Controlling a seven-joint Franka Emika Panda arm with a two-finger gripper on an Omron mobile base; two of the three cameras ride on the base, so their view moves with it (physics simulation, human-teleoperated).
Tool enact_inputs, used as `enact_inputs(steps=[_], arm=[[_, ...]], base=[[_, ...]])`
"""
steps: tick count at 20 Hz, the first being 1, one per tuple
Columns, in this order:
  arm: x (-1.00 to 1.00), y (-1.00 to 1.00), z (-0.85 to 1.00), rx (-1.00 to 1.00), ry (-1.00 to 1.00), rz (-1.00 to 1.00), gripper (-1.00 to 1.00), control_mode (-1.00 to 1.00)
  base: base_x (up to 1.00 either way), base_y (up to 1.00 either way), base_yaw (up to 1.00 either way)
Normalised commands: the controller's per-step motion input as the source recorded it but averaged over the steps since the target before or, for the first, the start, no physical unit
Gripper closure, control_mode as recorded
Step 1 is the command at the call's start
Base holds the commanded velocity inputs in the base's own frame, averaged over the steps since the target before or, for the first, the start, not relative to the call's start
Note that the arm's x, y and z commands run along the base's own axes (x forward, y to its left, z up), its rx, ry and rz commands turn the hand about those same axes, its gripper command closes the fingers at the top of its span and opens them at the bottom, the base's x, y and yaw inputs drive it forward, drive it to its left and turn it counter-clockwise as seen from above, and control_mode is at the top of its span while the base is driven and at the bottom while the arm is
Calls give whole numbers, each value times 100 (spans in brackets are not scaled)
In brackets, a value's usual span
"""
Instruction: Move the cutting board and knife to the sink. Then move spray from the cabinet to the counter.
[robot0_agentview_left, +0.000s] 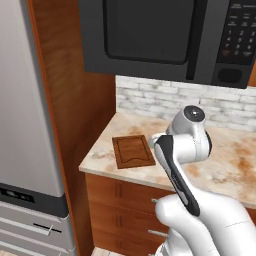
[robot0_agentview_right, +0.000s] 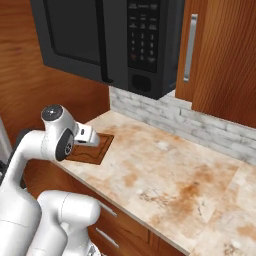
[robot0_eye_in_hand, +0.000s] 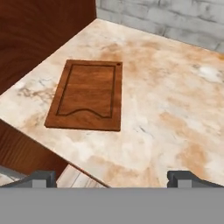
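Dark brown wood marks the one cutting board (robot0_eye_in_hand: 86, 94) in view, lying flat on the counter (robot0_eye_in_hand: 175, 109), a beige marble-look worktop with rusty blotches. It sits near the counter's front edge, close to the corner where the worktop meets a reddish-brown wooden side panel (robot0_agentview_left: 75, 100). Its long axis runs from the front edge toward the grey brick backsplash (robot0_eye_in_hand: 175, 22) at the back wall. A groove follows its outline just inside the edge, and at the end nearest the front edge the groove bends in a wavy curve. A small dark dot sits in the far corner on the backsplash side. Nothing lies on the board.

In the hand view the gripper (robot0_eye_in_hand: 111, 177) hangs above the front edge of the counter, its two dark fingertips (robot0_eye_in_hand: 41, 177) standing far apart at the bottom of the picture, spread wide with nothing between them. It touches neither board nor counter.

In the left base view the board (robot0_agentview_left: 133, 151) lies to the left of the white arm; in the right base view the arm's upper joint covers part of the board (robot0_agentview_right: 95, 150).

One black microwave (robot0_agentview_right: 100, 40) hangs above the counter. One upper cabinet (robot0_agentview_right: 220, 60) with a vertical metal handle stands beside it, its door closed. Drawers (robot0_agentview_left: 120, 205) sit below the worktop, also closed.
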Motion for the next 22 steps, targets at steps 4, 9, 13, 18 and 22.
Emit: enact_inputs(steps=[4, 9, 13, 18, 22], arm=[[69, 0, -20, 0, 0, -1, -100, -100], [65, 0, -15, 0, 0, -3, -100, -100], [43, 0, -5, 0, 0, -4, -100, -100], [30, 0, -1, 2, 0, -7, -100, -100], [27, 0, -8, 5, 0, -7, -100, -100]], base=[[0, 0, 0], [0, 0, 0], [0, 0, 0], [0, 0, 0], [0, 0, 0]])
